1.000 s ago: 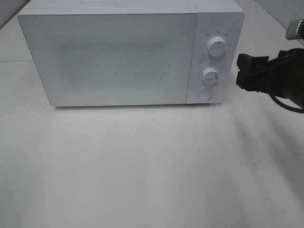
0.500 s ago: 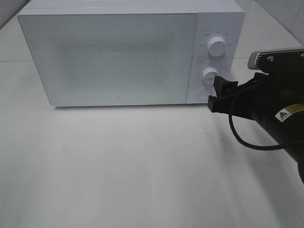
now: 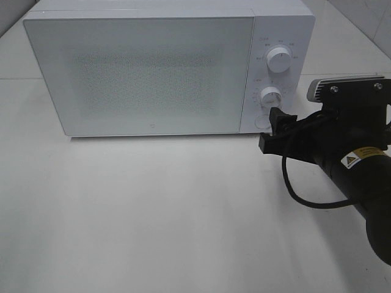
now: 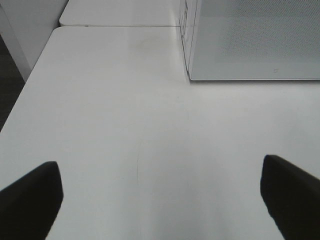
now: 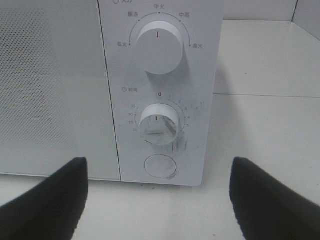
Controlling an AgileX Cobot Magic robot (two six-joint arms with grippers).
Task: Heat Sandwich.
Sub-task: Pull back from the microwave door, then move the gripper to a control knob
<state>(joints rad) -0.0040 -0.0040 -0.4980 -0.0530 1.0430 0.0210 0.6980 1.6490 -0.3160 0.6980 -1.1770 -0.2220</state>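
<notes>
Hovering spread just in front of the microwave's timer dial, the right claw looks set to start the heating, which calls for closing round that dial and twisting it, with the sandwich unseen, presumably behind the shut door, while the left claw idles spread over the counter.

The microwave has a smooth white plastic shell with a slight sheen. Its door is a satiny pane with a fine dotted mesh behind it. The lower knob and the panel around it carry grey scuff marks; the upper knob looks clean and matt. The table is smooth, matt white. The right gripper is matt black plastic, its cable glossier.
</notes>
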